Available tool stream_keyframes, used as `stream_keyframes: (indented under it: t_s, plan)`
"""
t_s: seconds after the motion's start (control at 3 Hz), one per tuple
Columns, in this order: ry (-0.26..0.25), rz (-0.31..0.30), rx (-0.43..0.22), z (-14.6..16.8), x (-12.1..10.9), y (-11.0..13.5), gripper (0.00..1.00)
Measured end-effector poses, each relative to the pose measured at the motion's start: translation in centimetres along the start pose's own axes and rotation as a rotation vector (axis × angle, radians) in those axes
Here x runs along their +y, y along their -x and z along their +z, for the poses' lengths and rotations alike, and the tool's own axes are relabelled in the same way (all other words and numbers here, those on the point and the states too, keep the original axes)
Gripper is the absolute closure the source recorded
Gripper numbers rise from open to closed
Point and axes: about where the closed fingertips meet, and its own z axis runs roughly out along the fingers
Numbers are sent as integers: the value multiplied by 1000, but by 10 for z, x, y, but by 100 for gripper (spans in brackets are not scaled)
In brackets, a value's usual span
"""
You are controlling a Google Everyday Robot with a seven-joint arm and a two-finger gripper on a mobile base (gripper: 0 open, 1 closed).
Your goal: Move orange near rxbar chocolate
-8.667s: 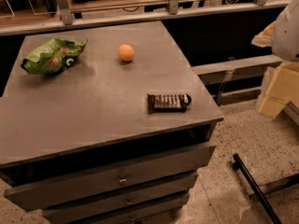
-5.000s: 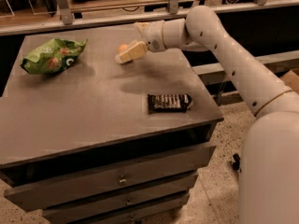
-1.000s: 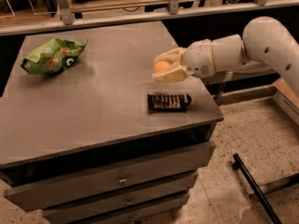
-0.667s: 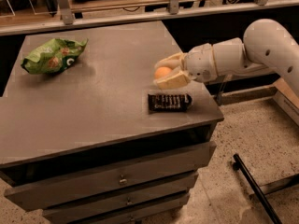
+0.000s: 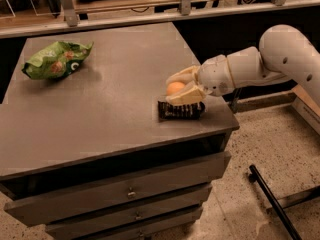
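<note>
**Orange held in the pincer, right by the bar**

Orange (image 5: pixel 175 88) sits between the two pale fingers (image 5: pixel 184 76) of the pincer (image 5: pixel 171 89), which closes on it from the far and near sides. The fruit shows only as a small round patch between them. It is at the right part of the bench (image 5: pixel 110 109), close to the right edge. Whether it rests on the top or hangs a little above it I cannot tell.

The bar (image 5: pixel 181 111) lies flat just on the near side of the orange, with its long side running left to right. The near finger of the pincer reaches over the bar's far edge, and whether it touches the wrapper is not clear. The bar lies close to the bench's near right corner.

The white arm (image 5: pixel 260 64) comes in from the right, bent at a thick rounded joint, with its wrist low over the bench's right edge.

A crumpled green bag (image 5: pixel 56 60) lies at the far left of the bench, well apart from the orange and the bar.

Below the grey top the bench has drawers (image 5: pixel 125 191) with small knobs. A black rod (image 5: pixel 272 204) lies on the speckled floor (image 5: pixel 240 134) to the right. A rail (image 5: pixel 125 19) runs along the far side behind the bench.
</note>
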Motion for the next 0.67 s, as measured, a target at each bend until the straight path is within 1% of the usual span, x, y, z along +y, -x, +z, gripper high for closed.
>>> stream_keyframes:
  t_s: [0.33,0.67]
  plan:
    - [7,1,1,3,2,0,10]
    - [11,0,0,5,2,0,0]
